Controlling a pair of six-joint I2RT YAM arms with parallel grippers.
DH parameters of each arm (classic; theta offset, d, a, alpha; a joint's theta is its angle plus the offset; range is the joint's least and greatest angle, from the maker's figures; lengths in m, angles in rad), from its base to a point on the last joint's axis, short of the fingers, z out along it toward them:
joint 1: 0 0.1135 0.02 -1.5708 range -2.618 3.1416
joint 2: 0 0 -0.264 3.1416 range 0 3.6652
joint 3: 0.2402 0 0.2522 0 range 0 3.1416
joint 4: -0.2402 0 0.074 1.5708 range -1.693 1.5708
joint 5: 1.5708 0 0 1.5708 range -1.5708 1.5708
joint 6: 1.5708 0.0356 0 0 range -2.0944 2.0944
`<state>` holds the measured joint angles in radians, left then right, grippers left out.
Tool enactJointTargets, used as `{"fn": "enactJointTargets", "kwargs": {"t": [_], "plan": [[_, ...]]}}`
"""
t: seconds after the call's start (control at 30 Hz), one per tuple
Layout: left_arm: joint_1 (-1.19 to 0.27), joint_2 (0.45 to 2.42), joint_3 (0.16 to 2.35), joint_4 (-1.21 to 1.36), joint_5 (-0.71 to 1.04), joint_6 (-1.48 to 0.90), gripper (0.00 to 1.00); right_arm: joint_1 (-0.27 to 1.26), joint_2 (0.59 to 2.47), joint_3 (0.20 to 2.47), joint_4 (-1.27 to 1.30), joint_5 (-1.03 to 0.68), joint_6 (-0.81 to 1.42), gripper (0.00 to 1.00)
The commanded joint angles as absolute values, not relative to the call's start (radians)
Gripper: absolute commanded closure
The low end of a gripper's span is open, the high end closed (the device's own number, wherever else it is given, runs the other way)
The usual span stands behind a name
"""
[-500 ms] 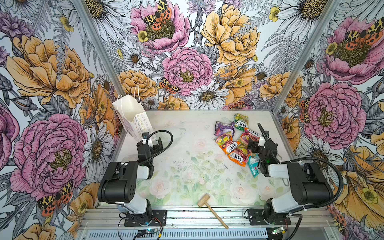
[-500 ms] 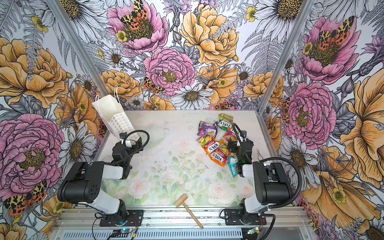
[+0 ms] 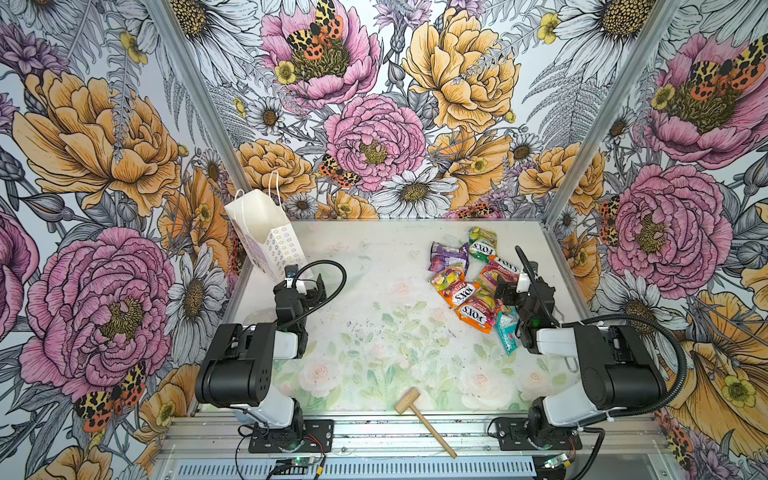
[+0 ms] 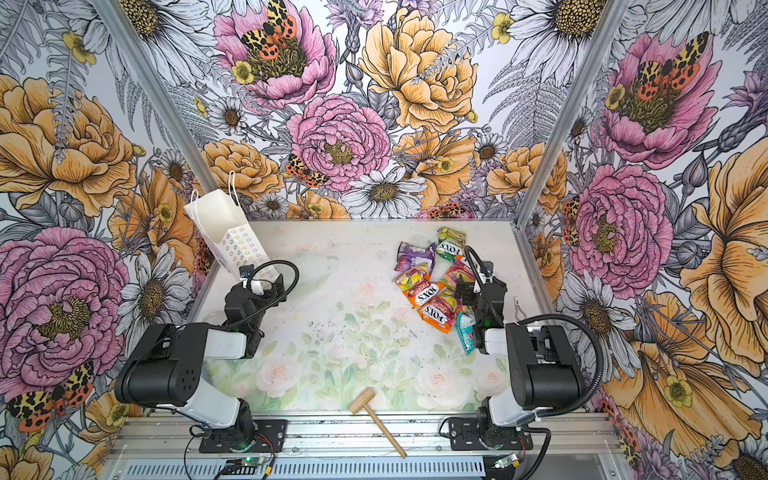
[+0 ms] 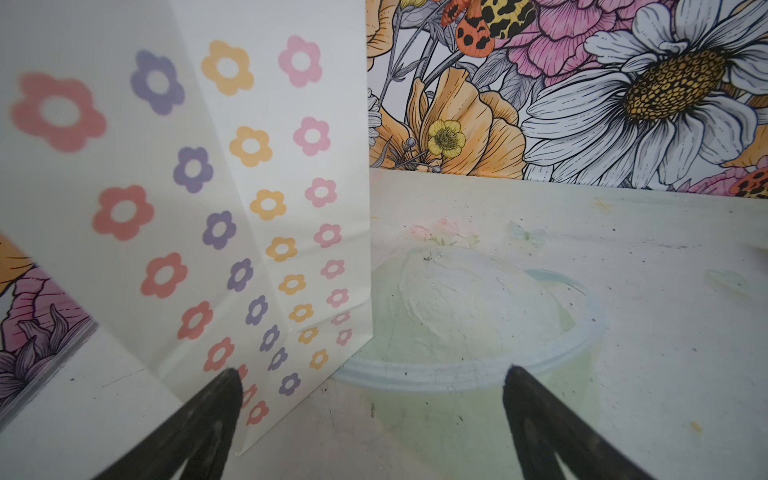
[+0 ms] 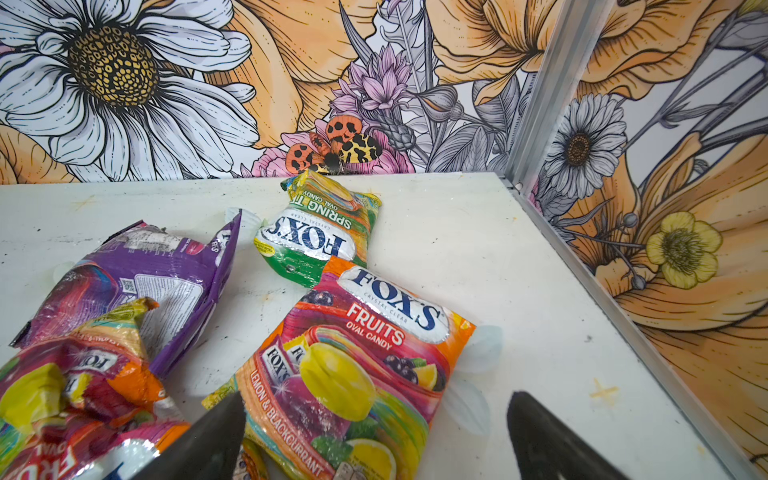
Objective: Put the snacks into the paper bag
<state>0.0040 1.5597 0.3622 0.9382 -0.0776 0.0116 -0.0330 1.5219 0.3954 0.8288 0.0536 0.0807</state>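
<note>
Right fingers (image 6: pixel 203 444) apart over orange packet (image 6: pixel 353 365); green packet (image 6: pixel 316 237), purple packet (image 6: pixel 137 286) beyond.

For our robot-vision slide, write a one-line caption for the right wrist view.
Jaws open, the right gripper hangs over the FOX'S Fruits packet; green packet and purple packet lie beyond on the table.

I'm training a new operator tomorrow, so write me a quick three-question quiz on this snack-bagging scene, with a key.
1. True or false: the paper bag stands right beside the snacks.
2. Which lies nearest the front edge of the table? A) wooden mallet B) paper bag C) snacks
3. Fill in: the left pincer and the right pincer are both ___.

Key
1. False: the bag is at the far left, the snacks at the right.
2. A
3. open
</note>
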Motion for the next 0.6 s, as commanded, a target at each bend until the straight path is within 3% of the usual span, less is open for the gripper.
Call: {"fn": "enactJointTargets", "kwargs": {"t": [0.0, 0.57], "plan": [[-0.002, 1.55, 0.374, 0.946, -0.063, 0.032, 0.01, -0.028, 1.536, 0.396, 0.859, 0.063, 0.077, 0.0], [0.03, 1.552, 0.379, 0.939, -0.017, 0.004, 0.01, -0.028, 1.537, 0.397, 0.858, 0.061, 0.077, 0.0]]}}
